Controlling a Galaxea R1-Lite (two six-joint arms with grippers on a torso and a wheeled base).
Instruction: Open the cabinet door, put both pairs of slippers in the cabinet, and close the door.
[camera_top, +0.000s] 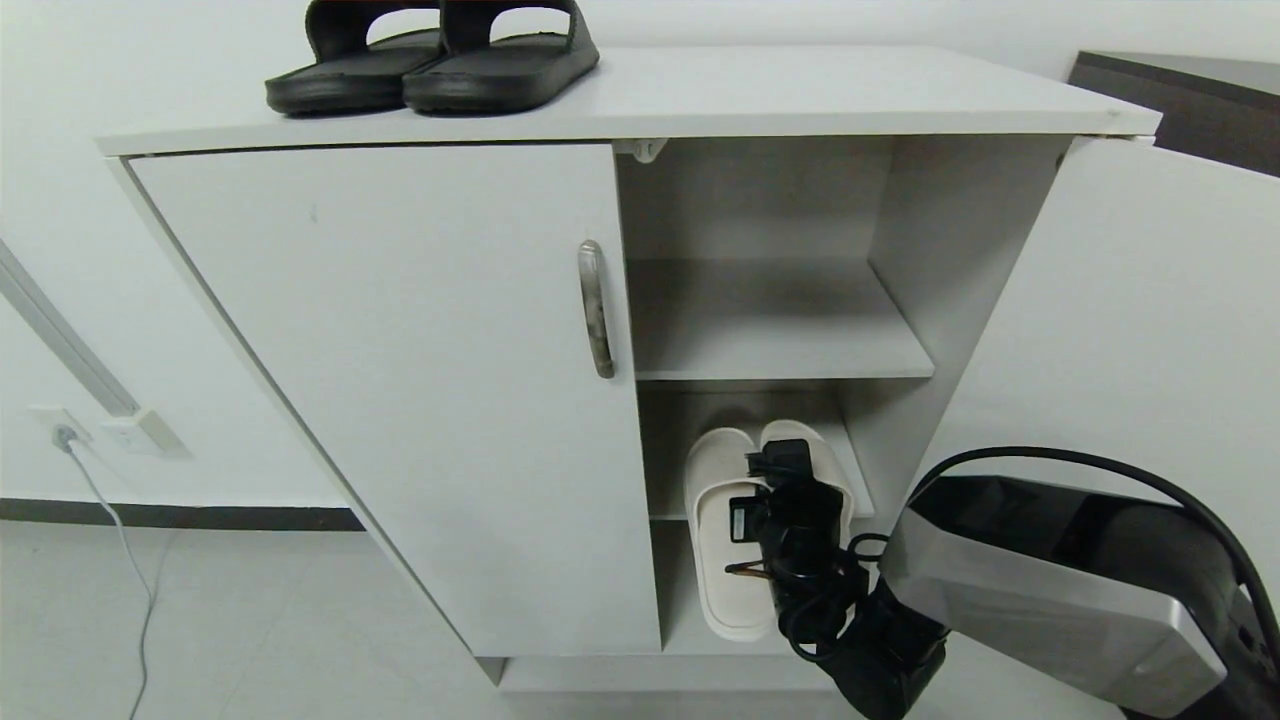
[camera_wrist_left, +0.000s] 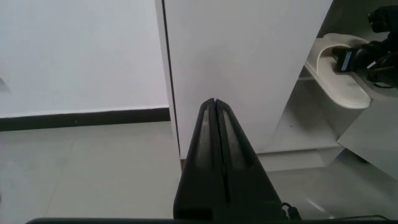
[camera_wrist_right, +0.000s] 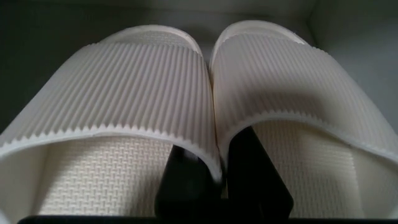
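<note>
A pair of white slippers (camera_top: 718, 530) lies side by side on the cabinet's lower shelf, heels sticking out past its front edge. My right gripper (camera_top: 775, 470) is shut on the white slippers (camera_wrist_right: 143, 81), one finger inside each slipper, pinching their inner sides together. The pair of black slippers (camera_top: 440, 65) stands on the cabinet top (camera_top: 800, 95) at the back left. The right door (camera_top: 1130, 320) is swung open; the left door (camera_top: 400, 380) with its metal handle (camera_top: 596, 310) is closed. My left gripper (camera_wrist_left: 214, 109) is shut on nothing, low near the floor before the left door.
The upper shelf (camera_top: 770, 320) holds nothing. The open door stands to the right of my right arm. A wall socket with a cable (camera_top: 65, 435) sits low on the wall left of the cabinet. Bare floor (camera_wrist_left: 81, 168) lies in front.
</note>
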